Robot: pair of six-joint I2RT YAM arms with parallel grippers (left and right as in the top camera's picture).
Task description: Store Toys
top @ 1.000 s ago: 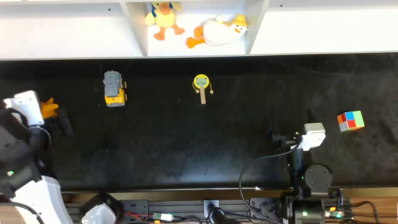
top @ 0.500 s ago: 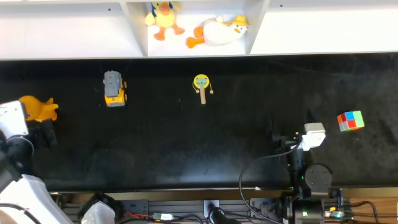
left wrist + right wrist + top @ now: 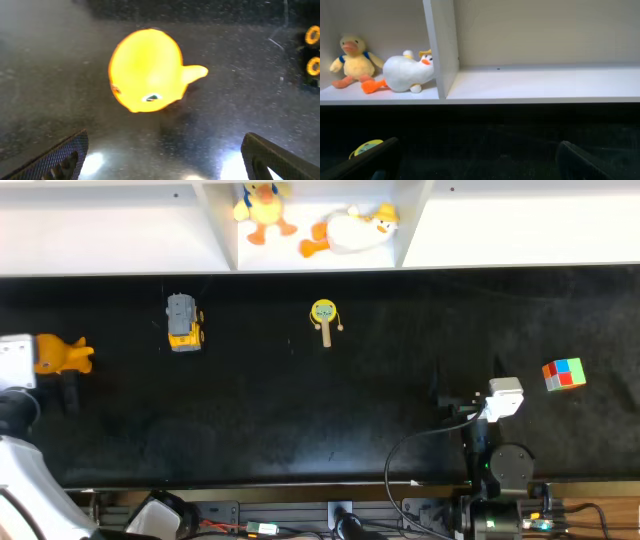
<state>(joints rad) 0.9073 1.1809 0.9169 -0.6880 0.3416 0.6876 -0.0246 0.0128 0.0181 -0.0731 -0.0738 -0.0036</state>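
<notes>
An orange toy [image 3: 62,355] lies on the black table near its left edge. In the left wrist view the orange toy [image 3: 147,70] sits just ahead of my left gripper [image 3: 160,152], which is open and apart from it, holding nothing. My right gripper [image 3: 480,162] is open and empty raised above the table's right front, facing the white shelf [image 3: 440,60]. A yellow plush duck [image 3: 262,205] and a white plush duck [image 3: 352,230] lie in the shelf's middle compartment.
A yellow and grey truck [image 3: 183,322] and a yellow rattle [image 3: 324,315] lie on the table in front of the shelf. A multicoloured cube [image 3: 563,374] sits at the right. The shelf's right compartment [image 3: 545,82] holds nothing.
My left gripper has drawn back to the left, off the orange toy, which now shows for the most part on the table. The right arm has not moved.
</notes>
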